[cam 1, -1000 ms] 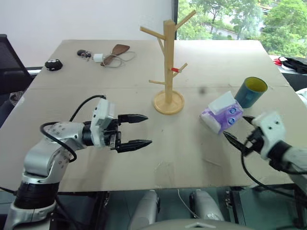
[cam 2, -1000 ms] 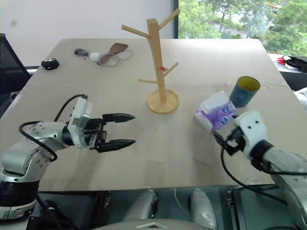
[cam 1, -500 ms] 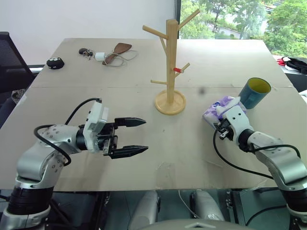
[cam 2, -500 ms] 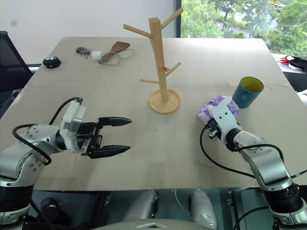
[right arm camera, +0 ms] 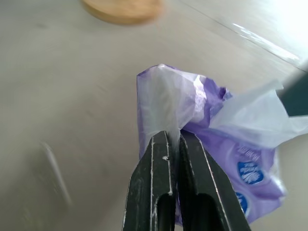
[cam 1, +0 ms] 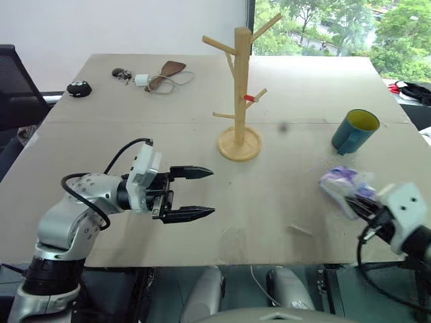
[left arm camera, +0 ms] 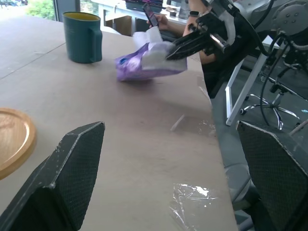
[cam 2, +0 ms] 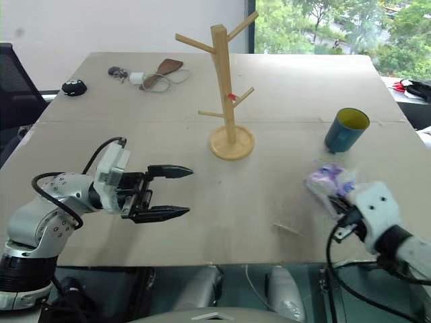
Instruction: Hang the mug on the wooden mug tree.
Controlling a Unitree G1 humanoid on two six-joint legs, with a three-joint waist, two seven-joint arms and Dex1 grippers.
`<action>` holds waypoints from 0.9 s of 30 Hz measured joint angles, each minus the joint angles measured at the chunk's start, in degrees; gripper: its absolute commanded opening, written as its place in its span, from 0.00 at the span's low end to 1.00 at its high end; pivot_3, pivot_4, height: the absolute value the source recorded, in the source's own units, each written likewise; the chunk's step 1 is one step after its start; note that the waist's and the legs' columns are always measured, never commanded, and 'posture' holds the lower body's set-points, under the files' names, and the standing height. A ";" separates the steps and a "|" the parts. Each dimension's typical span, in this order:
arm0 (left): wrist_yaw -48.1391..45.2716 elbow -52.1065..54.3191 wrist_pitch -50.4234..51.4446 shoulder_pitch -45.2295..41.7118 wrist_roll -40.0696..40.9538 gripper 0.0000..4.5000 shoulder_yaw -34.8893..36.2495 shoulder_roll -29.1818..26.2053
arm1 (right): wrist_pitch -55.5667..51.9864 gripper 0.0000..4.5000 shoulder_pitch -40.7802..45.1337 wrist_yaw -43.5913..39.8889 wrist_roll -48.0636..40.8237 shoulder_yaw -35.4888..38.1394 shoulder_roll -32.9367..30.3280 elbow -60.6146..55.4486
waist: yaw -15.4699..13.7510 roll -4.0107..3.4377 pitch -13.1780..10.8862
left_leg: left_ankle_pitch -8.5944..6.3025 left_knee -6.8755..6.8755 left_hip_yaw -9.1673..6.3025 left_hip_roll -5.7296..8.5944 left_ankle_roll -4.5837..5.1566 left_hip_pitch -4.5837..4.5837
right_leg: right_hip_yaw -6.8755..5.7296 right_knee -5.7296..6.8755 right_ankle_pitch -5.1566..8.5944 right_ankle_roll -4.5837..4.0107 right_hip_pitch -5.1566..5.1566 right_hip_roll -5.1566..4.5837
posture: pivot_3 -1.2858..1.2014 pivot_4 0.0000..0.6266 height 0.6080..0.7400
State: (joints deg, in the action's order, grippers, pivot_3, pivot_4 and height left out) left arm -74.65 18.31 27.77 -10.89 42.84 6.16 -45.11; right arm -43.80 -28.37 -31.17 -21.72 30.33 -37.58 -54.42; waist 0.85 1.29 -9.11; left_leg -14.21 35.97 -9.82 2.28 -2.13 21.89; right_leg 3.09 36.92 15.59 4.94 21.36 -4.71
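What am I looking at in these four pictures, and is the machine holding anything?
It is a two-armed robot at a table. The two wide pictures come from cameras in its head, looking down over its arms. The other two come from cameras on its wrists, looking along the black fingers. The left pincer is open and empty, held above the table. The right pincer is shut on the wrapper of a purple tissue pack, near the mug. On the table stand a blue mug with a yellow inside and a wooden mug tree. Some small items lie at the far side.
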 measured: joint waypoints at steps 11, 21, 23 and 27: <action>-1.41 -3.08 -0.54 -5.06 -1.11 1.00 -4.50 2.45 | 3.07 0.13 5.99 5.11 11.94 1.48 -2.41 25.43 | 0.23 -0.02 -0.01 | 0.01 0.29 0.13 -0.24 -0.01 -0.15 | 0.12 -0.01 -0.21 -0.14 -0.19 0.24 | 0.52 0.24 1.00; 0.70 -3.01 0.72 -6.12 -0.93 1.00 -4.58 3.49 | -3.52 0.81 4.82 -10.05 -6.14 11.17 -6.28 17.56 | 0.00 -0.39 -0.21 | -0.01 0.18 0.08 -0.23 0.01 0.03 | 0.07 -0.16 -0.23 -0.09 -0.16 0.21 | 0.52 0.24 1.00; 1.26 -2.72 1.01 -6.24 -0.91 1.00 -4.61 3.99 | -7.59 0.81 7.18 -12.27 -13.74 15.58 -8.20 13.54 | 0.31 -0.16 -0.23 | -0.02 0.22 0.13 -0.28 0.01 -0.06 | 0.06 -0.18 -0.23 -0.09 -0.24 0.25 | 0.52 0.24 1.00; 1.83 -1.75 1.61 -6.29 -0.86 1.00 -4.65 4.34 | -10.35 0.76 17.64 -7.96 -17.30 11.62 -8.01 14.94 | 0.40 0.09 -0.28 | 0.00 0.31 0.16 -0.37 0.01 -0.13 | 0.07 -0.18 -0.24 -0.01 -0.27 0.33 | 0.52 0.24 1.00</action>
State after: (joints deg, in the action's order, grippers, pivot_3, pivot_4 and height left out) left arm -72.82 16.56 29.38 -17.18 41.98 1.52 -40.78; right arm -54.15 -10.73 -39.13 -39.02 41.95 -45.59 -39.48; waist 1.25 1.39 -9.39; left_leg -14.21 36.27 -9.65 1.92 -2.12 21.76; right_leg 3.16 36.75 15.35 4.93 21.09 -4.38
